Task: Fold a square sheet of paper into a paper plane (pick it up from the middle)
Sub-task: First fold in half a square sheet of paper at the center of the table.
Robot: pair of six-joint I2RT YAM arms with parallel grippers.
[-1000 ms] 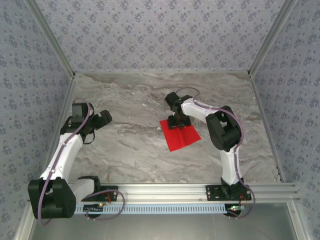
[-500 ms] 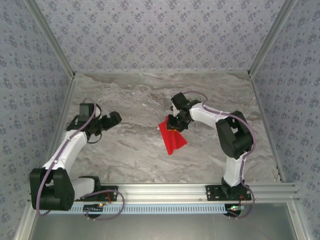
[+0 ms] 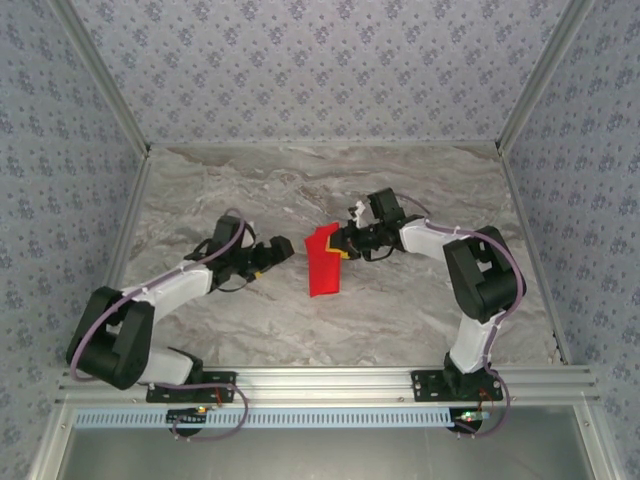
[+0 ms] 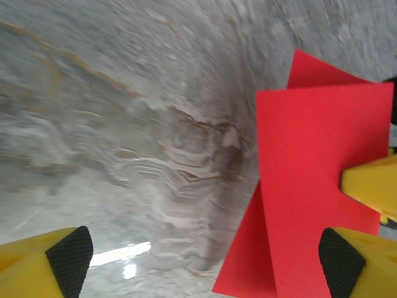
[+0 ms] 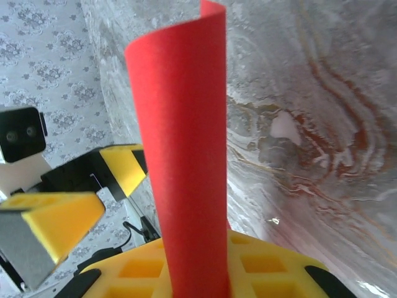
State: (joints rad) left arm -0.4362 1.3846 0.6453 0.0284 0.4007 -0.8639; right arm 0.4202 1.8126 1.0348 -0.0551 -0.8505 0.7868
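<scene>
Seen from above, the thin, bright red sheet of paper [image 3: 322,262], folded over on itself, is held up near the middle of the grey marbled table [image 3: 420,300]. The right gripper [image 3: 346,246] has its upper right edge pinched tight. The left gripper [image 3: 281,249] faces it from just beside, jaws spread wide, holding nothing.

From the left wrist, two red layers fan apart, and the other arm's yellow finger [image 4: 371,186] is clamped on them.

From the right wrist, the sheet curls upward out of that gripper's yellow fingers [image 5: 273,256].
</scene>
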